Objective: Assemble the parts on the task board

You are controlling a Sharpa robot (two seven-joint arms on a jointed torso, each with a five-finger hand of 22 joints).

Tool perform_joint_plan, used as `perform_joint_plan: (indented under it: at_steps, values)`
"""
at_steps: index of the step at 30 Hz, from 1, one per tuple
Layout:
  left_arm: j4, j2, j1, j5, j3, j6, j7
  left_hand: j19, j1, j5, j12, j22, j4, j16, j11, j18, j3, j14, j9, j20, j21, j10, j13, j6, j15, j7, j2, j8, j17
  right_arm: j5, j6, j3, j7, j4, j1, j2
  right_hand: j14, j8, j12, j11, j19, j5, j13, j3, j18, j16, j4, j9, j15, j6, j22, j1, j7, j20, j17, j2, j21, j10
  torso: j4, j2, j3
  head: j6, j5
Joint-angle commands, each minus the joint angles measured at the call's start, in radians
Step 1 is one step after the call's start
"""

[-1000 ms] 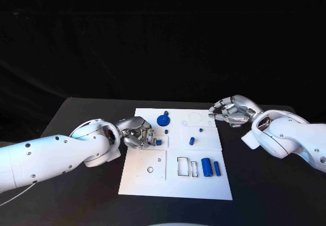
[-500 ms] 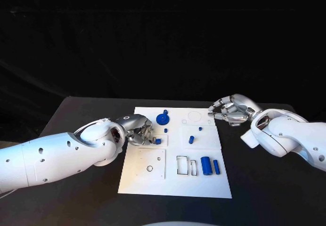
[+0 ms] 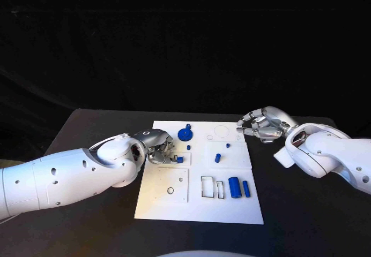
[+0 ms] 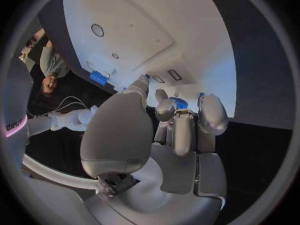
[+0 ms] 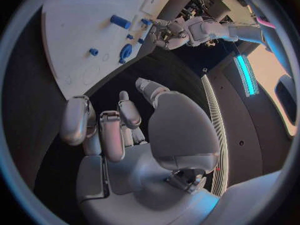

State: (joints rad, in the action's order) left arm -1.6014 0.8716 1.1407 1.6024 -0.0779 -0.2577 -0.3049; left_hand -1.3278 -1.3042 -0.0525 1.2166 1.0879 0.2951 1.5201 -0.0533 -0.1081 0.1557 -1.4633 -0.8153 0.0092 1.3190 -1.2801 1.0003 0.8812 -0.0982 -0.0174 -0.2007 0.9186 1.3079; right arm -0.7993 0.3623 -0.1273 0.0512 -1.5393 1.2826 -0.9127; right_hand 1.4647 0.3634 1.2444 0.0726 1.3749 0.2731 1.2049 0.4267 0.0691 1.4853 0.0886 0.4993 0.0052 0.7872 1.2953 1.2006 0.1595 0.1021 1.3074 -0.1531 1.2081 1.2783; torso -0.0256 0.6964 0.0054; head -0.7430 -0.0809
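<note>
— Where is the task board?
— In the middle of the black tabletop, with blue parts on it: a round gear-like part near the far edge, a small peg mid-board, two cylinders side by side on the near right.
— And the left robot hand?
— Over the board's left edge, fingers curled down at a small blue part. Whether it actually grips it, I cannot tell.
— The right robot hand?
— Just off the board's far right corner, above the tabletop, fingers curled in, holding nothing.
</note>
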Motion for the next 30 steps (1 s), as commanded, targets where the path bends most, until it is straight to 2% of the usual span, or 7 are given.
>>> perform_joint_plan:
  at_steps: [1,18,30]
  values:
    - [0.0,-0.005,-0.001,0.02,0.0,0.029,-0.031,-0.008,-0.001,-0.002,0.009,0.003,-0.001,0.007,-0.001,0.013,-0.006,-0.087,-0.003,0.001,0.006,-0.009,0.006,0.001,-0.007,0.009,0.01,0.008,0.187,-0.012,-0.014,0.0,0.007,-0.001,-0.001,0.001,0.057,0.007,0.003,0.002,-0.004,0.004,0.001,0.003,0.017,-0.003,0.001,-0.001,-0.006,-0.007,0.001,0.006,0.001,0.002,0.056,0.002,-0.002,-0.003,-0.0004,0.0,0.0004,-0.001,0.0]
    - [0.005,-0.011,-0.001,-0.005,0.0,0.056,-0.047,-0.011,0.001,-0.002,0.015,0.01,0.001,0.01,-0.002,0.014,-0.009,-0.088,-0.006,0.0,0.011,-0.014,0.012,0.002,-0.008,0.01,0.014,0.011,0.191,-0.012,-0.015,0.0,0.007,0.0,-0.001,0.002,0.057,0.007,0.003,0.002,-0.004,0.004,0.001,0.003,0.017,-0.003,0.001,-0.001,-0.006,-0.007,0.001,0.006,0.001,0.002,0.056,0.002,-0.002,-0.003,-0.0008,-0.001,0.002,-0.001,0.0]
    - [0.008,-0.02,-0.001,-0.013,0.001,0.058,-0.054,-0.01,0.039,-0.002,0.022,0.016,0.002,0.012,-0.004,0.014,-0.034,-0.089,-0.015,-0.002,0.016,-0.014,0.013,0.001,-0.01,0.012,0.028,0.015,0.193,-0.012,-0.015,0.0,0.007,0.0,-0.002,0.002,0.057,0.007,0.003,0.002,-0.004,0.004,0.001,0.003,0.017,-0.003,0.001,-0.001,-0.006,-0.007,0.001,0.006,0.001,0.002,0.056,0.002,-0.002,-0.003,-0.0005,-0.001,0.0015,0.0,0.003]
